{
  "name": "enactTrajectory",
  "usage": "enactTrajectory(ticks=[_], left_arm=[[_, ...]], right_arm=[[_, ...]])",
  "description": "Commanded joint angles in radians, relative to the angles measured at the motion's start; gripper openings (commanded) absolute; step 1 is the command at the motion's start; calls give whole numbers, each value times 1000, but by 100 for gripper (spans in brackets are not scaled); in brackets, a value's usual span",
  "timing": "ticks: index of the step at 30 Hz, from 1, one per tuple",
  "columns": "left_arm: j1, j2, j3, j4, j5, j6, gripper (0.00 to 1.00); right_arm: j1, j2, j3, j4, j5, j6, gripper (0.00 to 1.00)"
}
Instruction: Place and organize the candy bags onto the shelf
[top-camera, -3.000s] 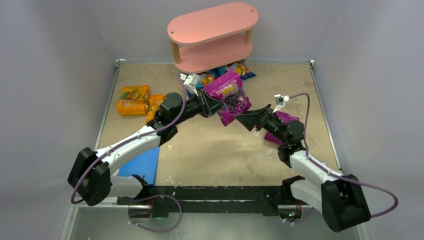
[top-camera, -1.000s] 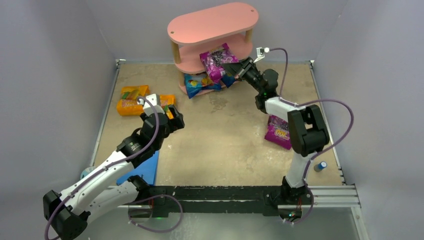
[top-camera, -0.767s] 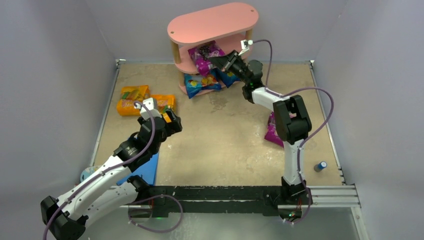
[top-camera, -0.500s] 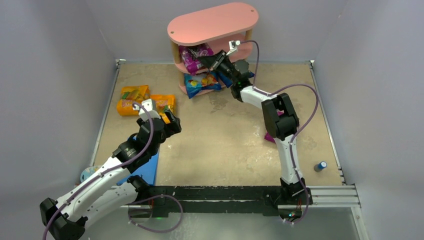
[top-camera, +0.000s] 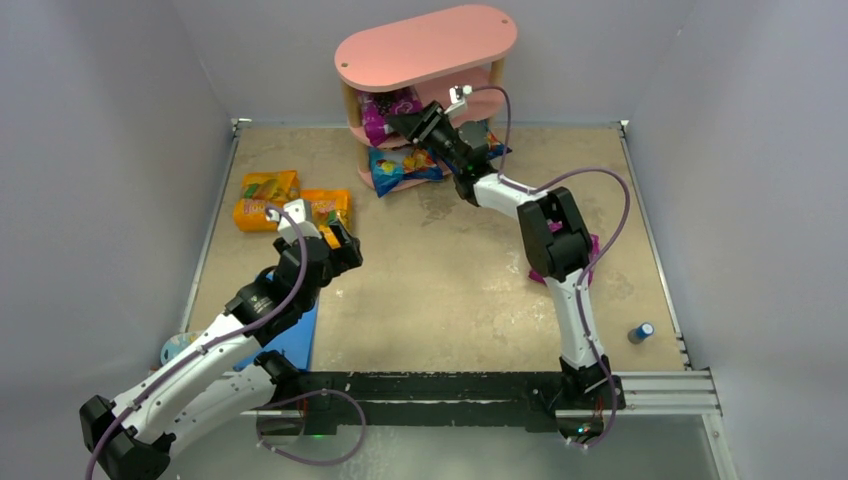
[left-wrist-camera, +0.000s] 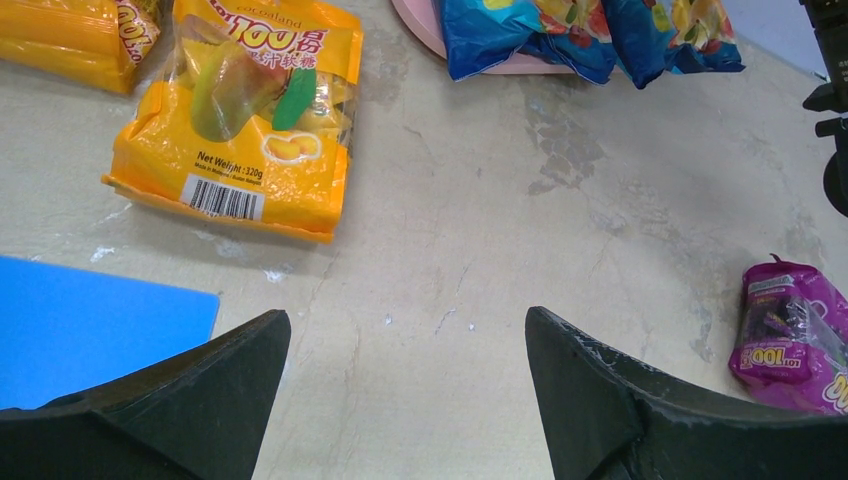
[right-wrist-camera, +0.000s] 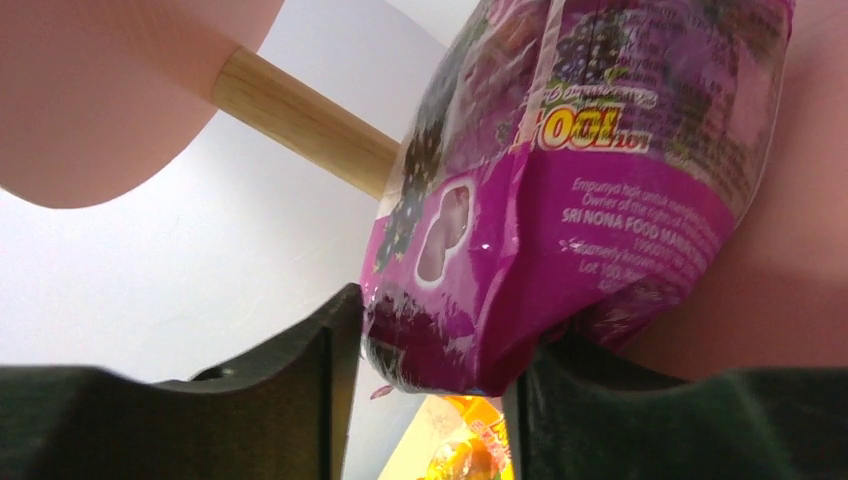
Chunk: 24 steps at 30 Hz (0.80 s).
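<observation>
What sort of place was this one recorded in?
Probably a robot lab test cell: blank grey walls box in a scuffed table, two arms are bolted to a rail at its near edge, and the pink shelf is a lone prop.

The table (top-camera: 450, 280) carries two orange bags (top-camera: 268, 203), a magenta bag (left-wrist-camera: 795, 335), a blue mat (left-wrist-camera: 90, 320) and the pink shelf (top-camera: 425, 45).
</observation>
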Motion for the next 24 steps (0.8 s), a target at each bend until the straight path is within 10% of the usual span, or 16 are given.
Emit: enactTrajectory(ticks=[1, 10, 24], left_arm=[[0, 3, 15, -1, 11, -18, 86], [1, 27, 20, 16, 42, -26, 86], [1, 41, 47, -4, 49, -16, 86]], right_arm=[[10, -102, -62, -95, 56, -66, 58], [10, -310, -161, -322, 149, -279, 98], [-35, -603, -378, -334, 126, -655, 96]])
